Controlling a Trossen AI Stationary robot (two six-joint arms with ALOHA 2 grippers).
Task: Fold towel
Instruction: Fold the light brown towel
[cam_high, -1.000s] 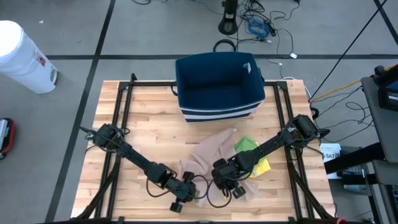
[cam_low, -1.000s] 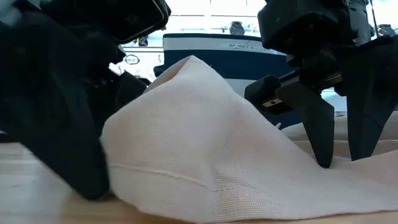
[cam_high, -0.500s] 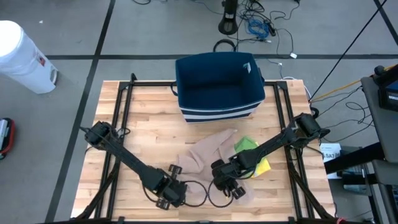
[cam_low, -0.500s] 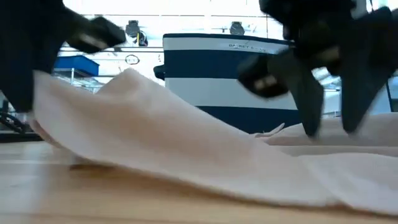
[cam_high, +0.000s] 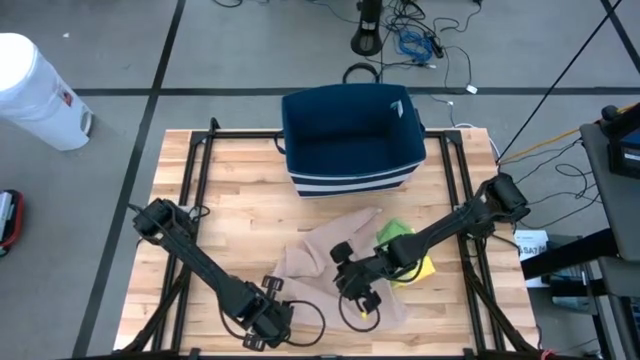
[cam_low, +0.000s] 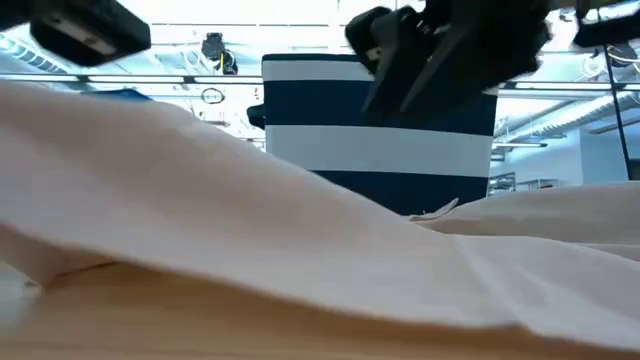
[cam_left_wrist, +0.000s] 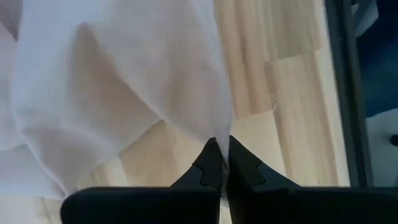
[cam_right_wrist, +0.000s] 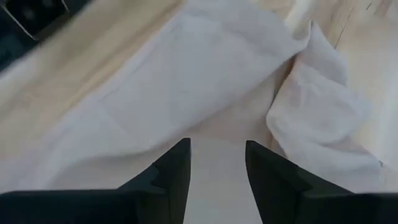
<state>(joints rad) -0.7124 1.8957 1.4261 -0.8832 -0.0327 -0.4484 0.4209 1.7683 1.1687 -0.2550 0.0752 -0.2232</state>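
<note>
Your beige woven cloth towel lies crumpled on the front-middle of the pale butcher-block wooden table, in front of the navy fabric basket with white stripes. Soft, matte weave, with a stitched hem line showing in the low view. It's bunched into loose folds and ridges, not flat; one edge is drawn out toward the front-left corner.

Your left gripper is raised above the table near the table's front edge. In its wrist view the dark fingers are clenched together on a pointed corner of the towel, and the cloth fans out from that pinch over the wood.

Your right gripper is over the towel's middle. Its wrist view shows two dark pointed fingers standing apart with nothing between them, released, above smooth folds of cloth.

A bright green cloth and a yellow piece lie partly under the right arm, just beside the towel.

Table: light wood strips on a black metal frame. Floor is grey concrete with dark seams; a white cylindrical bin stands at back left, and tangled black and blue cables lie behind the basket. In the low view the striped basket stands behind the towel, with a bright room beyond.
</note>
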